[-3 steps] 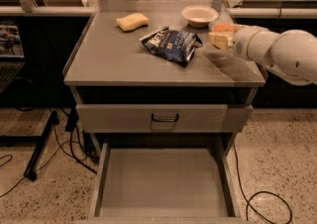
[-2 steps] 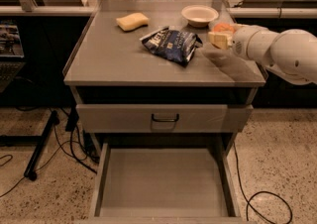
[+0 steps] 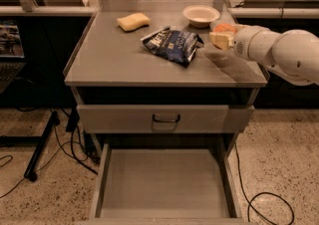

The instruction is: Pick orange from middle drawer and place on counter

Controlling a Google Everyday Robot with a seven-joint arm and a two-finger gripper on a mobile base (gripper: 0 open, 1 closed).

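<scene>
Nothing has shifted since earlier: the gripper hovers over the right rear of the counter by the bowl, orange against it, drawer empty, so placing seems underway, though its grip I cannot tell.

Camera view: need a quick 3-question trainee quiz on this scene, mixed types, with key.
1. True or false: the orange lies on the floor of the open middle drawer.
2. Multiple choice: where is the gripper? A) at the counter's left front corner B) over the right side of the counter, near the bowl C) down inside the drawer.
3. Fill in: the thing lying between the sponge and the gripper is a ___.

Key:
1. False, the orange is up at the gripper, above the counter.
2. B.
3. chip bag.
</scene>
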